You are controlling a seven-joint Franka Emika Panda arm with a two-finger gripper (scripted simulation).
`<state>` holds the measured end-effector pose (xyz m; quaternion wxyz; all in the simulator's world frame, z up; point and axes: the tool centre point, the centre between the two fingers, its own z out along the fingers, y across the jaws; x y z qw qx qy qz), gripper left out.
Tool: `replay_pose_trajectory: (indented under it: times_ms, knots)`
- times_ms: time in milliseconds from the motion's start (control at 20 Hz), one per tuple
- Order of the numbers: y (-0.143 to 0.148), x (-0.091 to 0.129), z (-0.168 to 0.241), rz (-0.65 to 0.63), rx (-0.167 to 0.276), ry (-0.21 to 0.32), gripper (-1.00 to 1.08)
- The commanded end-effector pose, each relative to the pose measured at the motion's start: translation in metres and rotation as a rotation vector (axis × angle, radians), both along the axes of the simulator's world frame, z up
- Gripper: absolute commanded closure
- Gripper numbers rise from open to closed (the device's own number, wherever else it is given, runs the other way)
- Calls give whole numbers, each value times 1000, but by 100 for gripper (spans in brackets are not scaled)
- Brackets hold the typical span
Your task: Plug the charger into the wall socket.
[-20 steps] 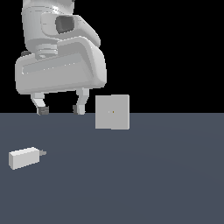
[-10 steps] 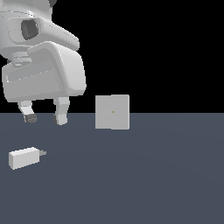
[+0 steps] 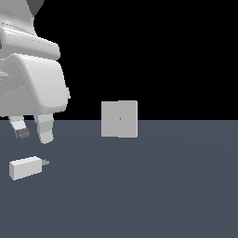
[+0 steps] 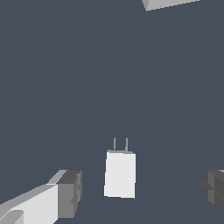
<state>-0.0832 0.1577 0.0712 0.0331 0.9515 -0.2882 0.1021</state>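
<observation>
One small charger [image 3: 25, 168], stiff and probably light; we should pinch its flat sides, away from the prongs [image 4: 120, 144]. Our gripper [image 3: 32, 131] is spread, empty.

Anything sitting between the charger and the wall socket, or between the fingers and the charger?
Nothing visible. The floor between the charger and the wall socket is bare, and the open gripper hangs above the charger with only empty space between.

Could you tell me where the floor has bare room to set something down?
The widest bare stretch lies on the exterior view's right of the wall socket and in front of it. Another lies between the charger and the socket. The exterior view's left is crowded: the open gripper hangs just above the charger.
</observation>
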Motion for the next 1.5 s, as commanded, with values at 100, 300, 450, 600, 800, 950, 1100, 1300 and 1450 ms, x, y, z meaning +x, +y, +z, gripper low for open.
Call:
replay_pose_trajectory:
  times_ms: [100,300,450,600,800,950,1100,1300,1450]
  knots:
    - [7,0,-5,-34,-6,-14,-92]
    - [11,1,-8,-52,-10,-22,-92]
    - [13,1,-9,-59,-11,-24,-92]
    - [13,1,-9,-57,-11,-23,-92]
    - [13,1,-14,-57,-11,-23,-92]
    - [13,1,-23,-58,-11,-23,-92]
    - [12,0,-38,-59,-11,-23,-92]
    - [12,0,-53,-60,-11,-23,-92]
    - [13,1,-58,-60,-11,-23,-92]
